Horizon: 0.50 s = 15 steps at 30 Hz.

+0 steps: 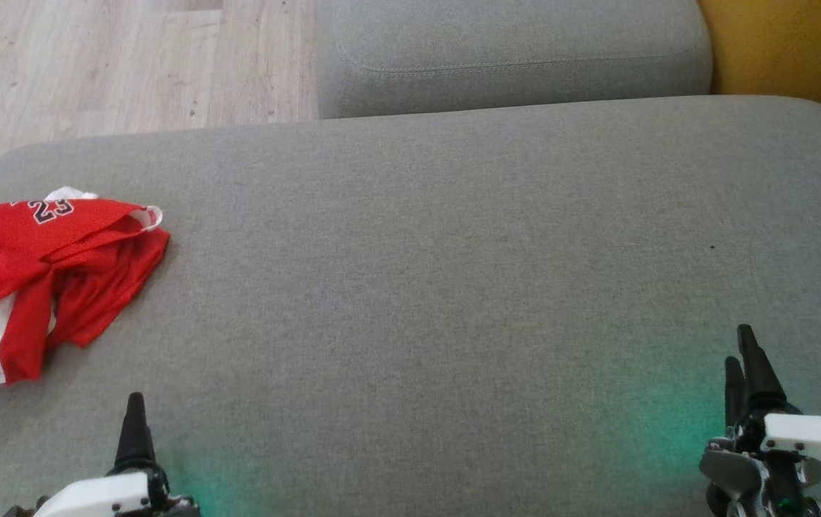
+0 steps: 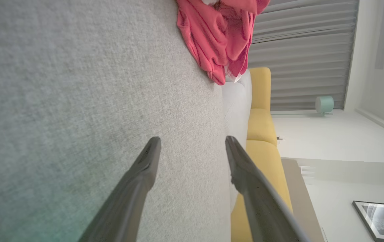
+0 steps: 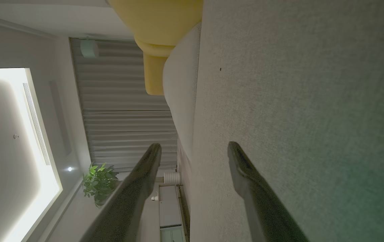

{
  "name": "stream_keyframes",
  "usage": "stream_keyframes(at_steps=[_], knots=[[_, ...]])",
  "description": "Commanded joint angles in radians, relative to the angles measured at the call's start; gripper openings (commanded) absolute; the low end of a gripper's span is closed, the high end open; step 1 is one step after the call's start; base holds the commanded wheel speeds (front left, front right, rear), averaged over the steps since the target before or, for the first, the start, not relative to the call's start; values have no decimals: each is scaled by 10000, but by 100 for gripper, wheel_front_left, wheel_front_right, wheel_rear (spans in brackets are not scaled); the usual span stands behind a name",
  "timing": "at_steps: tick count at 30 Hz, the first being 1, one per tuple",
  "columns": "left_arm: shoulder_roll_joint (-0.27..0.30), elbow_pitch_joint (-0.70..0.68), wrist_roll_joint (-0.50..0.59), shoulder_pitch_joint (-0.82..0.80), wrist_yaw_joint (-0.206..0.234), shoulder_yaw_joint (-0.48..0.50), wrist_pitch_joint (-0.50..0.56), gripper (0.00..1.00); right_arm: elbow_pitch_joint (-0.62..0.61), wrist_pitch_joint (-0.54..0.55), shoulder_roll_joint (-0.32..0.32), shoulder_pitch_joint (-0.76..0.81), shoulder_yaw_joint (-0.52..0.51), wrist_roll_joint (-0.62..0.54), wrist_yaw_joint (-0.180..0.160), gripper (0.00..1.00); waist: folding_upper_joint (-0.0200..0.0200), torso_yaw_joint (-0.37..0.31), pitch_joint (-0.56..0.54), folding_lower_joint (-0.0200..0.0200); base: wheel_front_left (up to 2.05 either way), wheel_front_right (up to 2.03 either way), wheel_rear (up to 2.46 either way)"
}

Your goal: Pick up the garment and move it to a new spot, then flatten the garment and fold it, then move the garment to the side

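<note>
garment (image 1: pixel 44 266), a red jersey with white trim, lies crumpled on the left end of the grey sofa seat (image 1: pixel 453 251). its left part is cut off by the head view's edge, and its upper part is cropped in the left wrist view. left gripper (image 2: pixel 192 143): fingers spread apart, nothing between them, body cut off by the head view's bottom edge. the garment lies ahead of it and to its left, not touching. right gripper (image 1: pixel 738 346): released and empty, over the seat's right end, well apart from the garment.
</note>
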Motion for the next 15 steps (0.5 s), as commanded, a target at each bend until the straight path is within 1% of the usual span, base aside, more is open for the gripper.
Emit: stream_keyframes(at_steps=[1, 13, 15], knots=[[111, -381, 339, -406, -9, 25, -127, 100, -344, -113, -157, -511, 96, -280, -1, 100, 0, 4, 4, 0, 0, 0, 0], [133, -529, 2184, -498, -16, -23, -484, 100, -397, -467, -162, -705, 365, -1945, -2, 100, 0, 41, 53, 0, 0, 0, 0], [160, -562, 2599, -538, -18, -34, -573, 100, -400, -556, -166, -764, 434, -2360, -2, 100, 0, 50, 58, 0, 0, 0, 0]])
